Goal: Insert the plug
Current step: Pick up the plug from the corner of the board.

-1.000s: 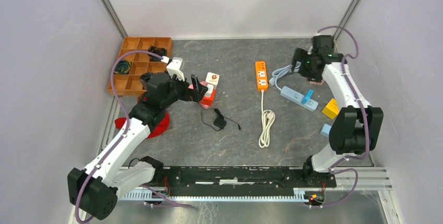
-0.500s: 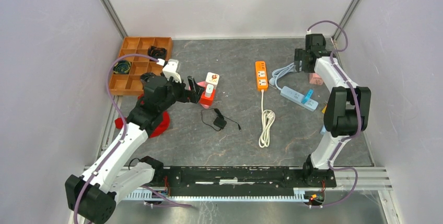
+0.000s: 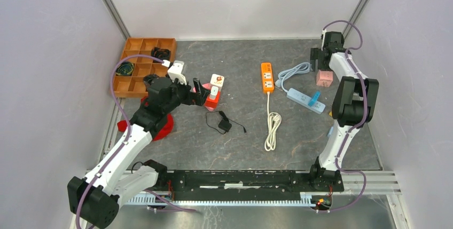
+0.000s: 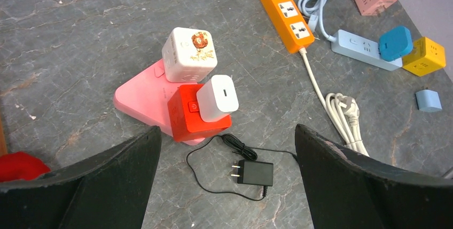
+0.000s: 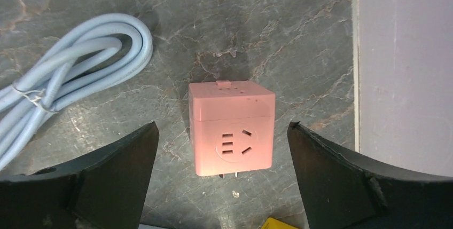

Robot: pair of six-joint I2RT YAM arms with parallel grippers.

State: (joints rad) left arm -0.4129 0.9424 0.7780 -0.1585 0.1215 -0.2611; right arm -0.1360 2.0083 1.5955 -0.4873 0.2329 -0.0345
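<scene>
Lab robot cell: white enclosure walls (image 3: 48, 79), aluminium corner posts (image 3: 109, 5), grey stone-look tabletop (image 3: 299, 149), black mounting rail (image 3: 240, 178).

Grey marbled tabletop (image 3: 235, 143) with power gear.
We see a wooden tray (image 3: 143, 40) in its far left corner, an orange strip (image 3: 267, 77) far-centre, a pink socket cube (image 3: 323, 78) far right, a black adapter (image 3: 225, 125) mid-table.

Wooden compartment tray (image 3: 138, 85) at the far left; red object (image 3: 166, 125) near it
</scene>
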